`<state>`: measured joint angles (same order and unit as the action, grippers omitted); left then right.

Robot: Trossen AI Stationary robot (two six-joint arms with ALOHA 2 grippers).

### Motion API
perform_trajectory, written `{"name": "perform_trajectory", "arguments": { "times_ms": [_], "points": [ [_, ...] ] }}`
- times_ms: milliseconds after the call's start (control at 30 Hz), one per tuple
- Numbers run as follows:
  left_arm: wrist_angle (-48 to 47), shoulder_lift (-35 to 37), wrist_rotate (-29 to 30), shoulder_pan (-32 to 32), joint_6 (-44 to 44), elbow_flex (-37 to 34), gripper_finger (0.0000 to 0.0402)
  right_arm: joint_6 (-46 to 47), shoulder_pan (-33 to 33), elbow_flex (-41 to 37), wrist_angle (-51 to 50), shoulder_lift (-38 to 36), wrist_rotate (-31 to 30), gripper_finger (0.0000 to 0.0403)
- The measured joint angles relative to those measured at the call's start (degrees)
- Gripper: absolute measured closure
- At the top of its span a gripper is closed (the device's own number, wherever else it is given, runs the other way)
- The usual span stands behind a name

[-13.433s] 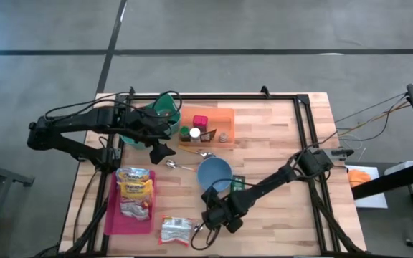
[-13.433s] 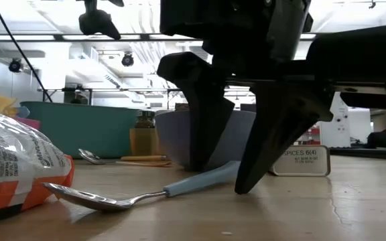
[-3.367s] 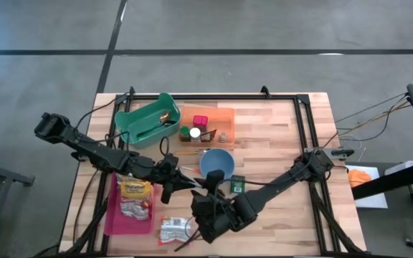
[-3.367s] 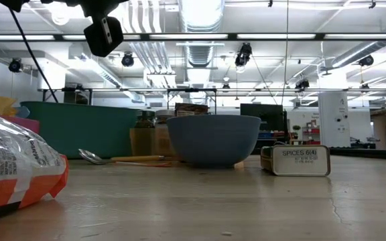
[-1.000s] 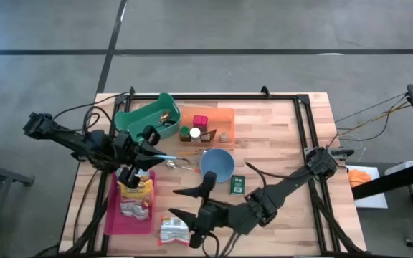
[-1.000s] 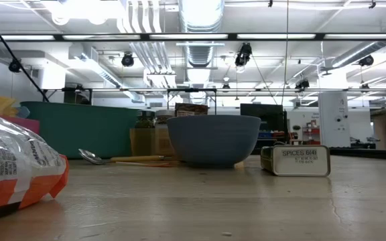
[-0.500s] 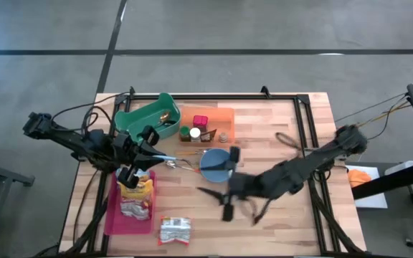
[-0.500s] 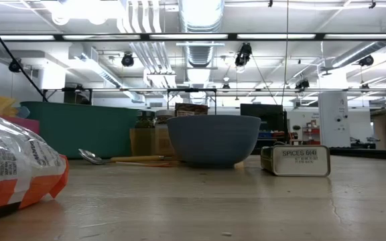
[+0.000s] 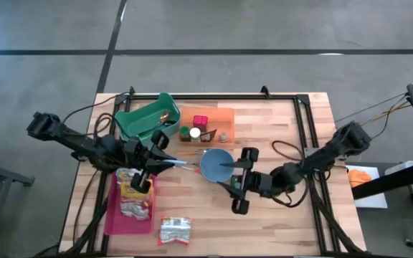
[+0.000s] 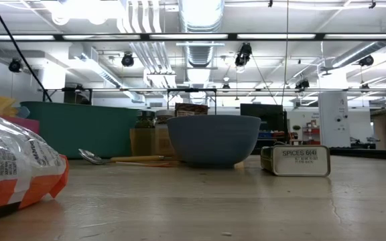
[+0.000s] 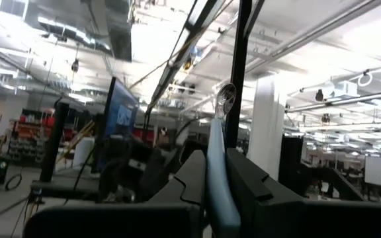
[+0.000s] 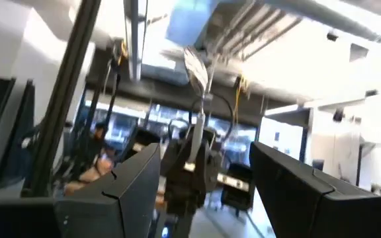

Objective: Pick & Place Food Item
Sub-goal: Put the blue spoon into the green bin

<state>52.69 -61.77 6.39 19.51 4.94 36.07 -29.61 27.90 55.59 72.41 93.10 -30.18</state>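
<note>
Plainly, the loose food packet is lying flat at the near edge of the desk, near and left of the right gripper, with its long axis running roughly left to right; that gripper is raised high above the blue bowl's side with its fingers spread apart and gripping nothing, so it is looking like the freer arm for the pick; the left gripper is sitting closed on the blue handle of a spoon, high up by the far end of the pink tray, where more packets are lying; the right arm is covering most of the spice tin from above; neither gripper is showing in the low view; the right wrist view is facing the room, so the packet is not appearing there, and the shape between its fingers is too blurred to name
</note>
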Motion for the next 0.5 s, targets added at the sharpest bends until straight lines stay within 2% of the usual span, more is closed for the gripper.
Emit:
{"name": "perform_trajectory", "arguments": {
  "times_ms": [100,233,400,500],
  "points": [
    [1.09,-2.56,0.00,-0.15,-0.01,0.50,0.0373,-1.22,-1.23,0.90,6.26,4.40,1.42,0.0172],
    [1.31,-5.95,-0.12,-0.15,0.20,2.01,0.0373,-1.18,-2.69,5.68,6.24,9.20,2.00,0.0172],
    [1.52,-7.93,-3.54,-0.15,1.06,3.57,0.0373,-3.79,-2.79,11.87,6.21,13.10,2.40,0.0172],
    [1.57,-8.01,-4.37,-0.09,1.39,3.78,0.0373,-2.99,-2.80,13.91,5.75,13.73,5.74,0.0172]
  ]
}}
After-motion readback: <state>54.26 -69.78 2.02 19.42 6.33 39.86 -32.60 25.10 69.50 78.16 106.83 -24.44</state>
